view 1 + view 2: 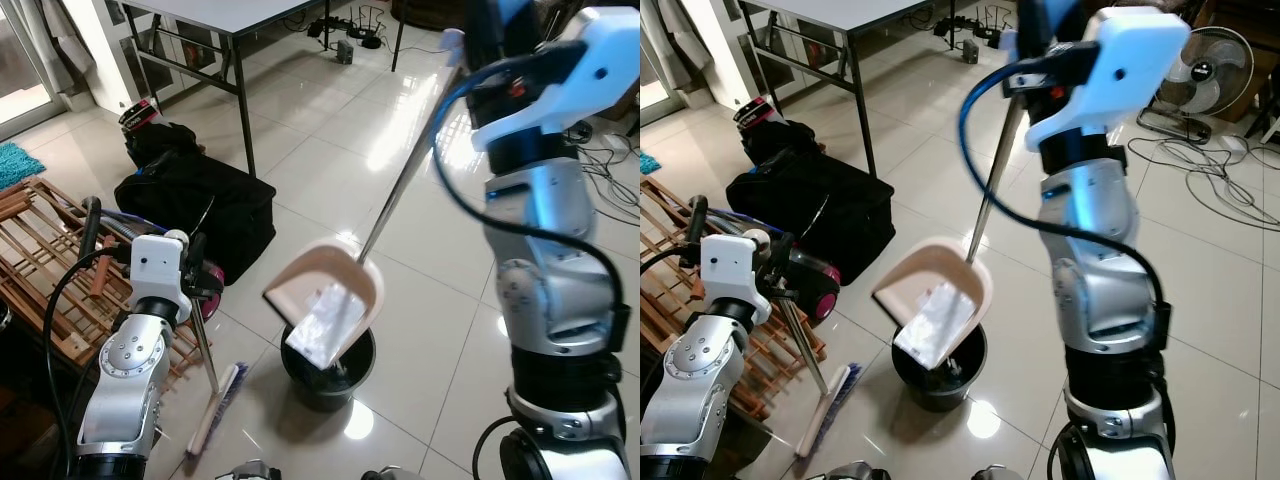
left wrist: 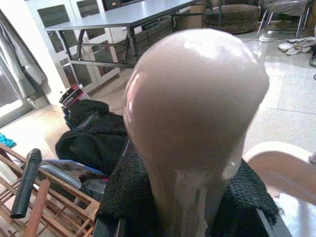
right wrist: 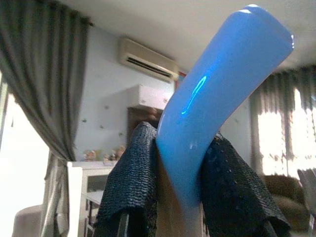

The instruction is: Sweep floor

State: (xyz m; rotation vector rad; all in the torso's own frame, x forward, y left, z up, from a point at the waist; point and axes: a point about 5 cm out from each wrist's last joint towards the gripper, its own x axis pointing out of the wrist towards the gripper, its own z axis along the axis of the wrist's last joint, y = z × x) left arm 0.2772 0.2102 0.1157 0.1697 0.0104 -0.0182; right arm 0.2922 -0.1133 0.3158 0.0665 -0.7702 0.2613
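Left eye view, lower centre of the frame: the pink dustpan [image 1: 325, 290] was tilted over a black bucket [image 1: 328, 368] on the tiled floor [image 1: 330, 130], with a silvery sheet [image 1: 325, 325] hanging from its mouth into the bucket. Its long metal handle [image 1: 405, 170] ran to the upper right, where the right gripper [image 3: 178, 182] had its fingers [image 3: 131, 187] closed on the blue handle tip [image 3: 217, 84]. At lower left, the broom [image 1: 215, 405] stood with its brush head on the floor beside the bucket; the left gripper [image 2: 185, 202] was clamped on its rounded pink top [image 2: 195, 98]. Further left lay a black bag [image 1: 200, 205] and a wooden rack [image 1: 40, 255]. A grey worktop [image 1: 225, 12] stood at the upper left.
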